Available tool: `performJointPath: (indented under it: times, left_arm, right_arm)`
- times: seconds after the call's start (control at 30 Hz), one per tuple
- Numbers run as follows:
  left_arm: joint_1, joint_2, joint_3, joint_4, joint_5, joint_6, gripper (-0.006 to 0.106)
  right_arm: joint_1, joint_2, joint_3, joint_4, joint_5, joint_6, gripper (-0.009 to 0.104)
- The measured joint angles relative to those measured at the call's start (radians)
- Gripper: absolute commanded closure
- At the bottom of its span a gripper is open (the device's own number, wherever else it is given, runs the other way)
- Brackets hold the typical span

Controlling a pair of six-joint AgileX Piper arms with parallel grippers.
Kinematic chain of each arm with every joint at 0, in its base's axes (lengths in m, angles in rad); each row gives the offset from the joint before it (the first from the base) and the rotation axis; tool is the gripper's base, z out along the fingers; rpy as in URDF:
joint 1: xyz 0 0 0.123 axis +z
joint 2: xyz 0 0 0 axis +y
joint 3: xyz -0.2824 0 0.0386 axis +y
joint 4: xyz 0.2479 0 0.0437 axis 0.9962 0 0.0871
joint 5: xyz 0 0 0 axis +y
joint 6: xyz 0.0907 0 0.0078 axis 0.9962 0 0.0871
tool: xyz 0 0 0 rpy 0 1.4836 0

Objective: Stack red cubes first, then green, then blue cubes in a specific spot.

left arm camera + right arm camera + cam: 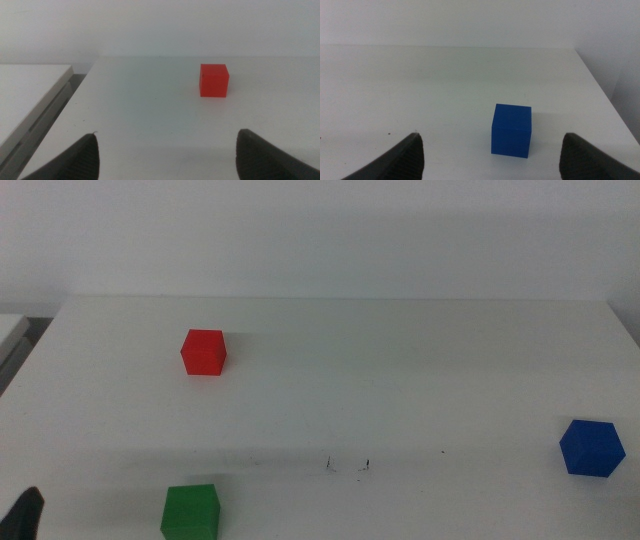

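Observation:
The red cube (203, 352) sits on the white table toward the back left; in the left wrist view this red cube (214, 80) lies well ahead of my open left gripper (167, 155), whose jaws stand wide apart and hold nothing. At the front left edge lies the green cube (190, 512). The blue cube (591, 448) rests at the right; my open right gripper (490, 155) is a short way in front of the blue cube (511, 130). Two tiny black ticks mark the specific spot (347, 466) at front centre. A dark bit of the left gripper (25, 515) shows at the bottom left corner.
The white table (400, 380) ends at a back edge below a plain wall. A second white surface (25, 95) with a gap beside it adjoins the table's left side. The table's right edge (605, 90) runs close to the blue cube.

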Motion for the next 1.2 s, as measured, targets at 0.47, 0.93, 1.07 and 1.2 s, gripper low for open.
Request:
performJointPath:
  times: [0.47, 0.93, 1.07, 1.2]
  left_arm:
    - [0.0, 0.696, -0.725, -0.166, 0.646, 0.002, 0.007]
    - [-0.235, 1.122, -0.829, -0.204, 0.791, -0.177, 0.007]
    - [-0.251, 1.127, -0.853, -0.146, 0.724, -0.229, 0.007]
    - [-0.251, 1.196, -0.967, -0.052, 0.739, -0.27, 0.007]
  right_arm:
    - [0.0, 0.0, 0.0, 0.0, 0.0, 0.0, 0.003]
    - [0.0, 0.0, 0.0, 0.0, 0.0, 0.0, 0.003]
    - [0.0, 0.0, 0.0, 0.0, 0.0, 0.0, 0.003]
    - [0.0, 0.0, 0.0, 0.0, 0.0, 0.0, 0.003]
